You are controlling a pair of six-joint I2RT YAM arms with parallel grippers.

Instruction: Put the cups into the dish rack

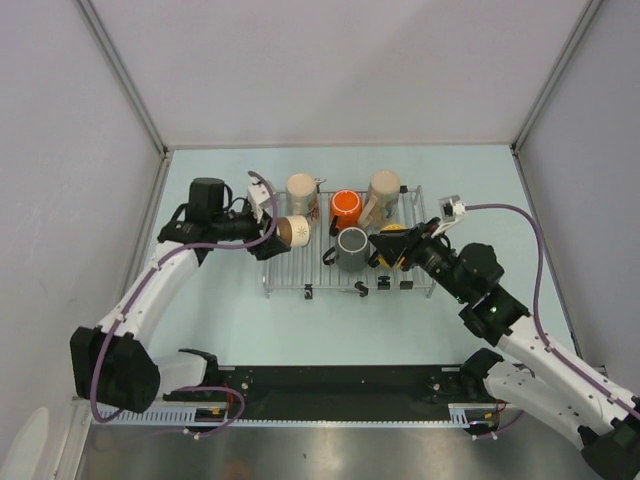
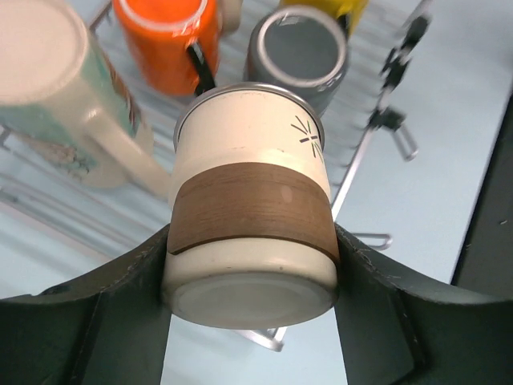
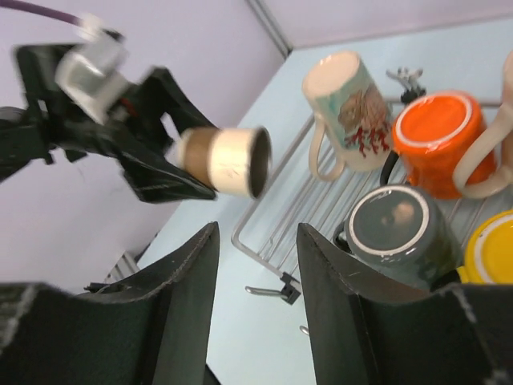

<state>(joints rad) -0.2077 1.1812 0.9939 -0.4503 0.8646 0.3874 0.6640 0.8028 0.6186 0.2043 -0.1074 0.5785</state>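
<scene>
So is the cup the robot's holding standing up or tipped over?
Tipped sideways: the brown-banded cup lies on its side in the left gripper.

Cream cup point(image 2: 250, 233) banded in brown, with a small black starburst mark, at centre. Behind it are an orange mug point(image 2: 164, 40) and a dark grey mug point(image 2: 300, 52). At upper left, a cream mug point(image 2: 60, 104) carries a teal-and-brown print. Silver wire rack point(image 1: 290, 268), pale blue bench point(image 1: 400, 330).

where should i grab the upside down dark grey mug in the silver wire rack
Likely the handle of the dark grey mug, coming from above on its left. It juts out over bare bars of the silver wire rack, while the yellow mug crowds the right side and the orange mug sits close behind.
</scene>
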